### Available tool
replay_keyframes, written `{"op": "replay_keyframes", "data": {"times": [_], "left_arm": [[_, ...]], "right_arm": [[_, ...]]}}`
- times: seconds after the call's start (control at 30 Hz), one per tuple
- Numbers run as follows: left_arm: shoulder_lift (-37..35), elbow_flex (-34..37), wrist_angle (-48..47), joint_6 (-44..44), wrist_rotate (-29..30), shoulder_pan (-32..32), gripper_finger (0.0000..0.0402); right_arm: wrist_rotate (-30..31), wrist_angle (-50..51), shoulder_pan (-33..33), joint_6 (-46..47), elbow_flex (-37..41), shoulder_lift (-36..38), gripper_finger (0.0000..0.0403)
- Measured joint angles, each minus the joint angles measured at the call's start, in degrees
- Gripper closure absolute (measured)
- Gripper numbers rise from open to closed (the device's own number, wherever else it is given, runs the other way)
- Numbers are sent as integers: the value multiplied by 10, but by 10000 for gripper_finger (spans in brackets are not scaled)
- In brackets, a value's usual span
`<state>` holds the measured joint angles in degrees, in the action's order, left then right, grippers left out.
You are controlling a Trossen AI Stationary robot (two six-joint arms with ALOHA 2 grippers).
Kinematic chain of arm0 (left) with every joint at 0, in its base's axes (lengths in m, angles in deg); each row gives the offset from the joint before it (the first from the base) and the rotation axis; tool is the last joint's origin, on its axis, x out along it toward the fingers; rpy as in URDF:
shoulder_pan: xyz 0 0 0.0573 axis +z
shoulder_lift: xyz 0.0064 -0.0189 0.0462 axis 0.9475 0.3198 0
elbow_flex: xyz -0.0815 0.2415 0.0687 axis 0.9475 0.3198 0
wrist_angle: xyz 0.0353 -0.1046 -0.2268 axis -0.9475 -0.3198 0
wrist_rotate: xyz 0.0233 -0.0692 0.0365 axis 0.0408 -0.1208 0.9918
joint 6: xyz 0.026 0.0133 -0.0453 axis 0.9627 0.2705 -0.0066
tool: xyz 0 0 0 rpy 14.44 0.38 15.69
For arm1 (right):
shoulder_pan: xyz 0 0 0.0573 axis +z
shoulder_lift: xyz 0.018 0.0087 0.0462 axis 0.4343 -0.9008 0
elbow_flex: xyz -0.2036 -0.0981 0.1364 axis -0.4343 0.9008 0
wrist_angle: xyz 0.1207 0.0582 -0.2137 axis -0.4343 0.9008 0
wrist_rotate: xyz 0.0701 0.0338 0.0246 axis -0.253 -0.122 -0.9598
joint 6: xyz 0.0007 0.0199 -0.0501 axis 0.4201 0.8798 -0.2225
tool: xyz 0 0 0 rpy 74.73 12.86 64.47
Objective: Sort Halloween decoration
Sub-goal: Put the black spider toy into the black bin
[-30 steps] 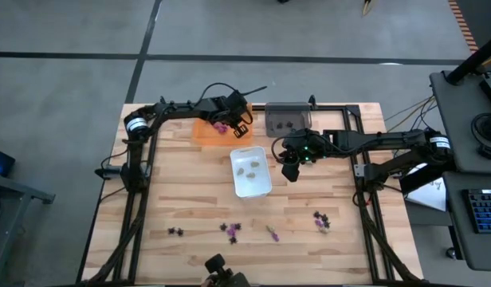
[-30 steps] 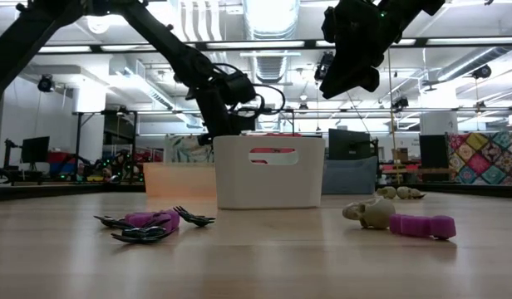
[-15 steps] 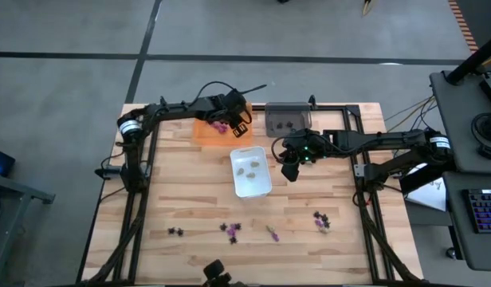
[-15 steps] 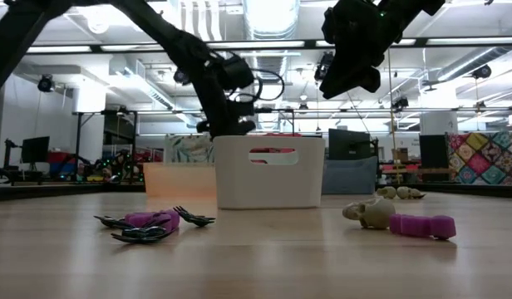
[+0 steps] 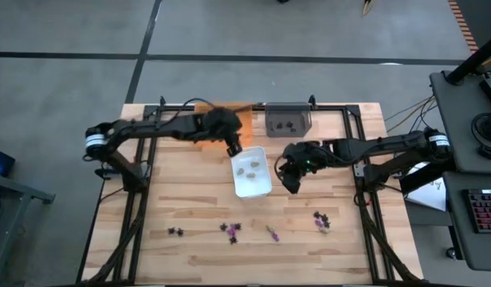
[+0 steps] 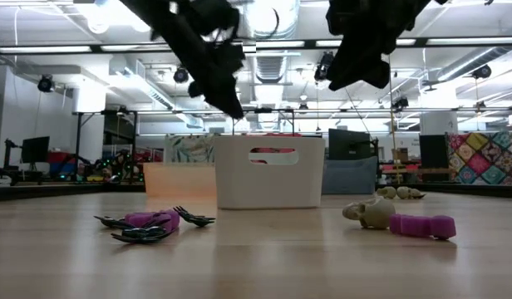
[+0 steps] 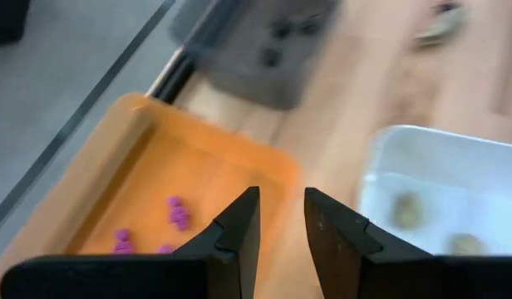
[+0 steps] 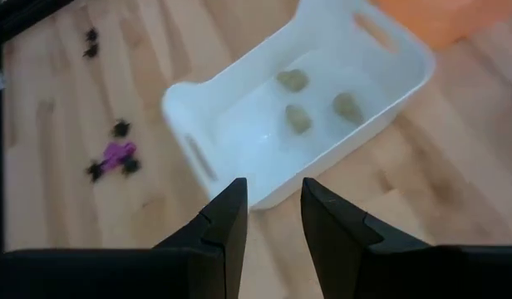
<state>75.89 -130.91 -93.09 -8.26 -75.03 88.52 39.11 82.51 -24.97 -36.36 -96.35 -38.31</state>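
The Halloween decoration lies partly loose on the near table: black and purple pieces. Purple pieces lie in the orange tray. Beige pieces lie in the white tray, and dark ones in the grey tray. My left gripper hovers open above the gap between the orange and white trays, its fingers with nothing between them. My right gripper hangs open in the air just right of the white tray, also with nothing between its fingers.
The three trays stand together at the table's far middle. In the low view a beige skull piece and a purple piece lie near the front, with a purple and black cluster to their left. Black frame rails run along both table sides.
My left gripper has risen and drawn back from over the orange tray toward the near edge, ending above the white tray's far left corner; its arm has swung out to the left. My right gripper has shifted a little toward the near edge beside the white tray.
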Motion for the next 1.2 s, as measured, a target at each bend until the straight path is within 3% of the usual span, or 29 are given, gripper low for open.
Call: {"op": "replay_keyframes", "data": {"times": [0.33,0.57,0.93,1.2], "left_arm": [[-119,148,178,-30,0,-133,324],[-150,216,320,-24,0,-200,324],[-152,225,335,-19,0,-209,324],[-152,221,342,3,0,-209,324]], "right_arm": [[0,43,79,122,0,-7,298],[-17,112,125,214,0,-48,298],[-95,220,188,351,-1,-122,298],[-95,309,227,428,-1,-145,298]]}}
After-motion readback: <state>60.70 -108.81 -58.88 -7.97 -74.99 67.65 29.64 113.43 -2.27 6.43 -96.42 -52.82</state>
